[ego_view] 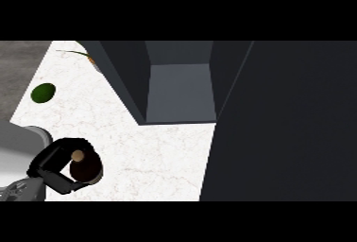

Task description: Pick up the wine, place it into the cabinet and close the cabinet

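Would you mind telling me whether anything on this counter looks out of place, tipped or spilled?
Nothing stands out. The left hand is curled round the wine bottle, the cabinet stands open with its door swung out, and a green avocado lies apart on the counter. No spill shows.

Left hand [57, 163] sits low at the view's left side, black fingers and thumb curled into a ring round the wine [85, 168]. Bottle's seen from above: tan top poking out at the upper edge of the grip, dark body inside the curl. Fingers wrap the far side, thumb side closes underneath, toward the view's bottom. Grey left forearm [20, 190] comes in from the lower-left corner and angles up and right into the wrist. Wrist is bent so the palm faces right. Right arm and right hand: nowhere in view.
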### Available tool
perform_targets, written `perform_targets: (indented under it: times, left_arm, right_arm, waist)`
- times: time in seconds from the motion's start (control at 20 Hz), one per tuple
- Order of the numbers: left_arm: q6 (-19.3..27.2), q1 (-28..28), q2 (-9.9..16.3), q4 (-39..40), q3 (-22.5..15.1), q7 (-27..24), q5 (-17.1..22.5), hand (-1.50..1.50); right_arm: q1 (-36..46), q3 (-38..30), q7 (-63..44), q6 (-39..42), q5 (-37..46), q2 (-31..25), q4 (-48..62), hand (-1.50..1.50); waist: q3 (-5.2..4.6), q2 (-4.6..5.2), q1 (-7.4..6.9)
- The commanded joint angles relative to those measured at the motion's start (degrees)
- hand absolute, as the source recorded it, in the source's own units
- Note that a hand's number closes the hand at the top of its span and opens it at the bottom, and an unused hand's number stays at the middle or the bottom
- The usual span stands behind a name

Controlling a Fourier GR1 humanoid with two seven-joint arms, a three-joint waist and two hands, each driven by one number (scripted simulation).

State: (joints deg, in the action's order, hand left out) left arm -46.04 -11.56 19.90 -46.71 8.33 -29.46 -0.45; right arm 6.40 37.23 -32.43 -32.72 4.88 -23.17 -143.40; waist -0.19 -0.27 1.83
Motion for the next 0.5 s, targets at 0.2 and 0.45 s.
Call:
perform_targets:
  times: [0.2, 0.45]
  left_arm:
    - [21.7, 6.0, -11.0, -2.3, 6.4, -9.2, 2.5, 1.5]
    - [27.0, 8.9, -16.5, -5.2, 2.5, -14.4, -0.8, 1.5]
  right_arm:
    - [-2.6, -1.4, -1.2, -0.6, 1.2, -3.0, -7.4, -1.5]
    - [-4.1, 0.5, -1.2, -1.7, 3.9, -2.3, -9.3, -1.5]
  waist:
    - [0.14, -0.29, -1.09]
    - [0.16, 0.0, -1.1]
